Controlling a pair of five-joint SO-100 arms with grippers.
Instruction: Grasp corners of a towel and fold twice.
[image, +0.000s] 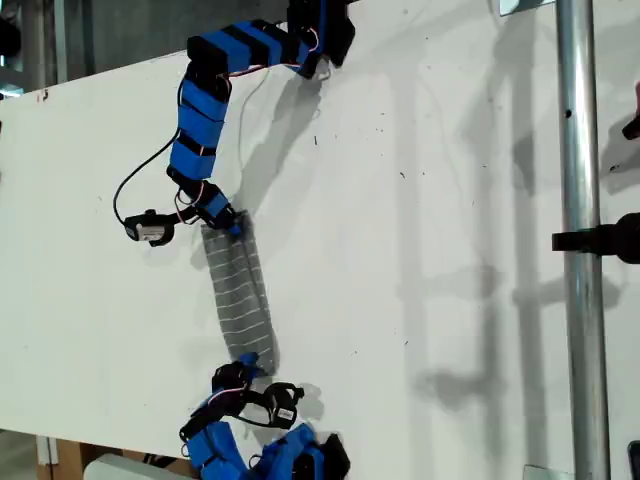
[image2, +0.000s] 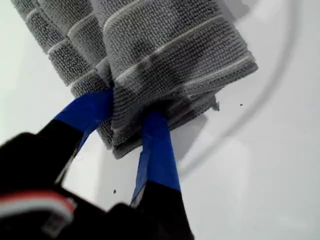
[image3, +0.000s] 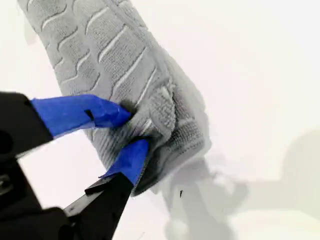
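While both ends are pinched, lift evenly so no layer slips | towel (image: 240, 290): narrow folded strip, 8 o'clock from exterior view's centre | my first gripper (image2: 130, 107): clamped on one end's stacked layers | my second gripper (image3: 132, 130): clamped on the bunched other end

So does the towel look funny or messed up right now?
A bit, yes. The towel isn't flat: it's pulled into a narrow, bunched strip on the table. My first gripper and my second gripper each pinch a crumpled end, with layers showing unevenly. Nothing looks torn or spilled.
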